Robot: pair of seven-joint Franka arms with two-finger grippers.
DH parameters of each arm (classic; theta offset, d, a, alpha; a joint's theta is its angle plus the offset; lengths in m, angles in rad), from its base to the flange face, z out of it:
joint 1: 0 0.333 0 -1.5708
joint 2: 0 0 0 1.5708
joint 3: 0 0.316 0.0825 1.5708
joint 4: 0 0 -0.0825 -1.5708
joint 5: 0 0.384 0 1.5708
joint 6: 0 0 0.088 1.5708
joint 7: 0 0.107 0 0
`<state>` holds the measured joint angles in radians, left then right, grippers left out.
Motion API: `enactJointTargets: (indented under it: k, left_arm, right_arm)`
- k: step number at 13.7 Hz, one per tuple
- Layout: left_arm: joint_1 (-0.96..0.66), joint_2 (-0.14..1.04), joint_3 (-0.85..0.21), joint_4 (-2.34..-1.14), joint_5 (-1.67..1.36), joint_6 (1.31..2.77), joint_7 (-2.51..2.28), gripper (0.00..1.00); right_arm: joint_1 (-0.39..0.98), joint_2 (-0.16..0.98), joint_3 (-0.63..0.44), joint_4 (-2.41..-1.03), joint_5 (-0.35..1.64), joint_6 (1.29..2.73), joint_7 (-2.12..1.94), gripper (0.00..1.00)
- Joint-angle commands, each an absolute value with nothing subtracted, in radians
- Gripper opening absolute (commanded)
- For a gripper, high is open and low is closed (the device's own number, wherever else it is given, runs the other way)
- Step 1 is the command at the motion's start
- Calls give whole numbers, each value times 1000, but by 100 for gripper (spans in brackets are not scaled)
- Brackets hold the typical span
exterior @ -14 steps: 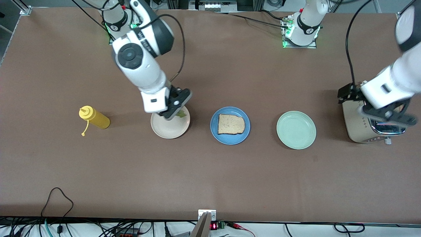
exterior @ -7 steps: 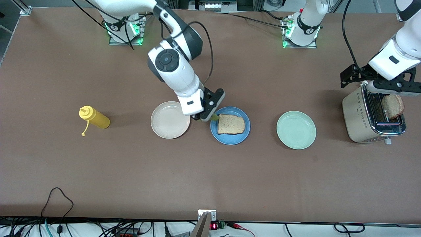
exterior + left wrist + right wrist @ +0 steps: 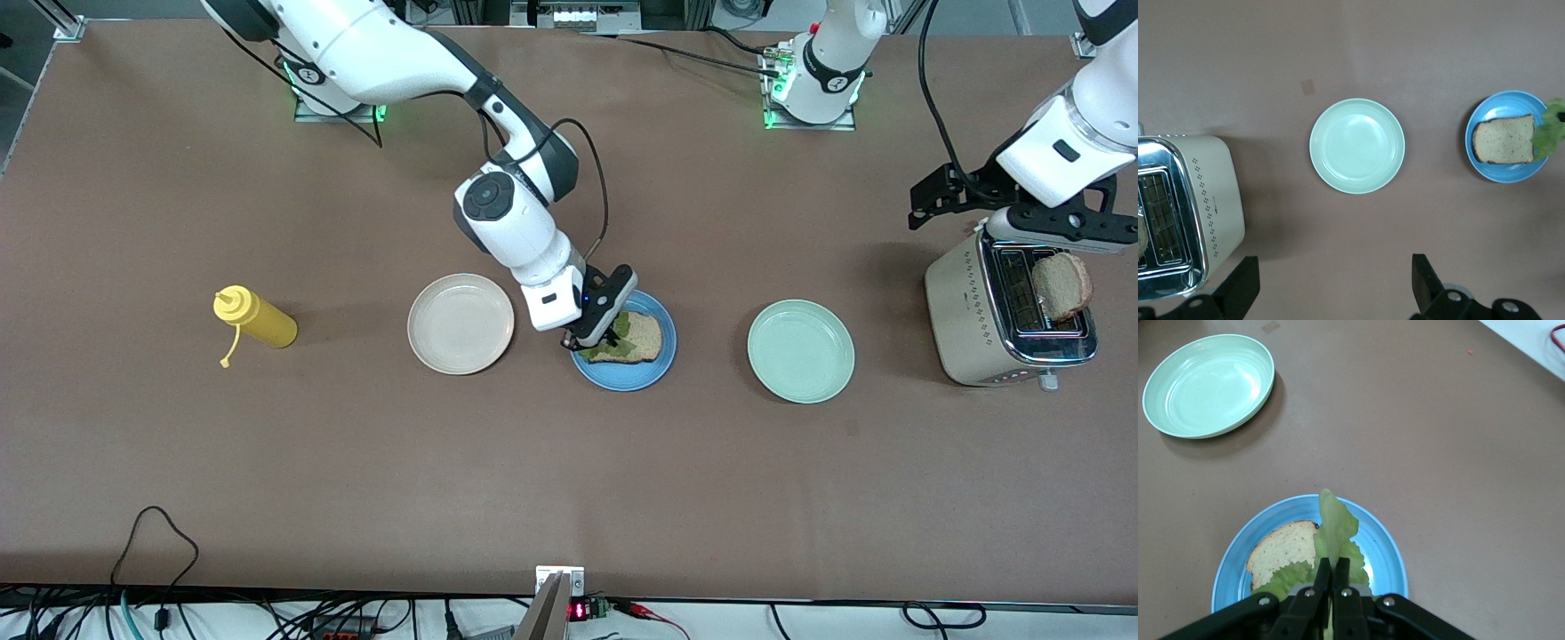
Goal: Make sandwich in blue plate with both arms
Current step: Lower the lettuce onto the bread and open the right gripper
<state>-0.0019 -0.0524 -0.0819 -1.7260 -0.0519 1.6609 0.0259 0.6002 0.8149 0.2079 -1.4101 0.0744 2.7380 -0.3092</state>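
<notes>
blue plate (image 3: 653, 373) holds bread; right gripper (image 3: 1332, 581) pinches lettuce (image 3: 1332, 532); left gripper (image 3: 1331, 287) spread above toaster (image 3: 965, 329).

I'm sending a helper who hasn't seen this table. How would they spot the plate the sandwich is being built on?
Three round plates lie in a row across the middle of the brown table, between a yellow squeeze bottle and a cream toaster. Take the middle one: the glossy blue plate, flanked by a cream-white plate and a mint-green plate. Only it holds bread and lettuce.
</notes>
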Motion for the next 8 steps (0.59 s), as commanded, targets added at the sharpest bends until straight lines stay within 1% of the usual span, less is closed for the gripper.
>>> enactJointTargets:
  k: [1, 2, 3, 4, 5, 6, 8]
  left_arm:
    - [5, -64, -87, -1713, -61, 1617, 21, 100]
    - [8, -64, -87, -1713, -61, 1614, 21, 100]
    - [9, -66, -83, -1713, -61, 1614, 21, 100]
    - [11, -64, -81, -1713, -61, 1614, 23, 100]
    - [11, -64, -81, -1713, -61, 1615, 23, 100]
    - [11, -64, -81, -1713, -61, 1615, 23, 100]
    - [9, -64, -86, -1713, -61, 1614, 21, 100]
  right_arm:
    - [633, 864, 201, -1367, 86, 2792, -282, 0]
    - [635, 867, 201, -1367, 83, 2795, -282, 0]
    - [635, 868, 201, -1368, 86, 2793, -281, 26]
    - [631, 865, 201, -1368, 87, 2792, -276, 99]
    - [630, 856, 201, -1368, 89, 2786, -269, 100]
    - [627, 836, 199, -1368, 89, 2743, -262, 100]
    - [623, 772, 192, -1362, 84, 2547, -246, 100]
